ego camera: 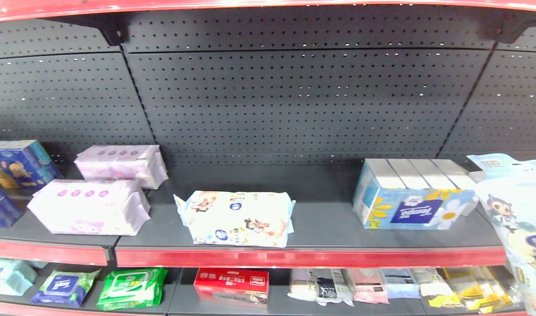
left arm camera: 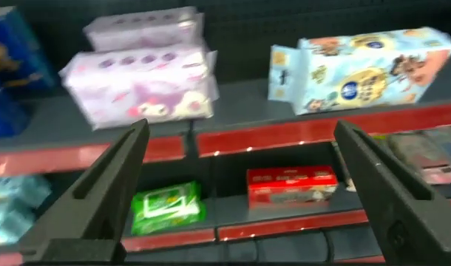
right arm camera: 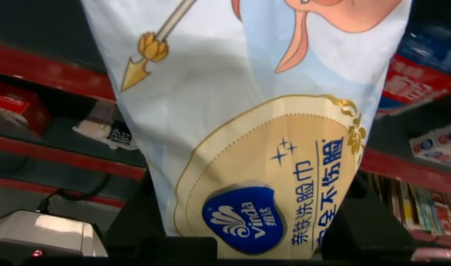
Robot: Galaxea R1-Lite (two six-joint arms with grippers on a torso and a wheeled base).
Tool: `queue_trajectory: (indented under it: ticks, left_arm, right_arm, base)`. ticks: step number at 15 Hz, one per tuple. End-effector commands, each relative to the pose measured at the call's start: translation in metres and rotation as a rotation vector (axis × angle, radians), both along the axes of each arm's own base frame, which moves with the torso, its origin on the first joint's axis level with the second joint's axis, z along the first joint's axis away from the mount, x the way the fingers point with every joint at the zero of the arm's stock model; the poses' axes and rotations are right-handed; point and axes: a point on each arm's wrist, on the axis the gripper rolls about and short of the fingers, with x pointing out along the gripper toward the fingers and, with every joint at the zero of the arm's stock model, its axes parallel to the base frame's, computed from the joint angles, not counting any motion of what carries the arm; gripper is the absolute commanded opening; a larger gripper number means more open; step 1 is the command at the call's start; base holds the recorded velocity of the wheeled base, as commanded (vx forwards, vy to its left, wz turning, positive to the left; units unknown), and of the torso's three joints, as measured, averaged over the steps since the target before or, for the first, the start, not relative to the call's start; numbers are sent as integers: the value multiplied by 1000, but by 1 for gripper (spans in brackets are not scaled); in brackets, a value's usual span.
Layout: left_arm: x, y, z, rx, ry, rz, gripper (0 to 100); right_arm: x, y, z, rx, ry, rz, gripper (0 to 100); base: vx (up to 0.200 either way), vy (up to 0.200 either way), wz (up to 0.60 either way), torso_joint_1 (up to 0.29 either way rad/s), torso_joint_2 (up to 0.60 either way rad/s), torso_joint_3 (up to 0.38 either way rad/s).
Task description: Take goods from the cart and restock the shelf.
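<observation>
My right gripper [right arm camera: 248,218] is shut on a tall white and pale-blue soft pack [right arm camera: 248,111] with cartoon print; its dark fingers [right arm camera: 140,222] flank the pack's lower end. In the head view this pack [ego camera: 520,219] hangs at the far right, in front of the right end of the dark shelf [ego camera: 325,219]. In front of the shelf's left half my left gripper [left arm camera: 240,129] stands open with nothing between its fingers. On that shelf a similar cartoon pack [ego camera: 237,217] lies near the middle front.
Two pink packs [ego camera: 90,206] and blue packs [ego camera: 17,162] fill the shelf's left; a blue-and-white tissue bundle [ego camera: 412,193] sits right. Bare shelf lies between the cartoon pack and the bundle. The lower shelf holds green wipes [ego camera: 131,287], a red box [ego camera: 231,285] and several flat packs.
</observation>
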Motion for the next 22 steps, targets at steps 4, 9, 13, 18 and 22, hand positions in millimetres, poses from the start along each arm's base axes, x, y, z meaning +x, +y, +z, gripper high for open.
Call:
queue_trajectory:
  ticks: [4,9,13,18,22]
  left_arm:
    - [0,0,0,0,-4,2,100]
    - [-6,1,-14,6,-23,40,100]
    - [-9,3,-34,16,-34,96,100]
    - [-4,3,-52,1,29,110,100]
    - [-1,2,-59,-44,28,102,100]
  right_arm:
    - [0,0,1,-1,-5,1,0]
    - [1,1,6,2,-16,34,0]
    - [25,7,21,-8,-82,142,0]
    - [67,30,54,14,-82,309,0]
    - [72,35,54,36,-69,337,0]
  base:
    - [0,0,0,0,0,0]
    - [0,0,0,0,0,0]
    - [0,0,0,0,0,0]
    - [0,0,0,0,0,0]
    - [0,0,0,0,0,0]
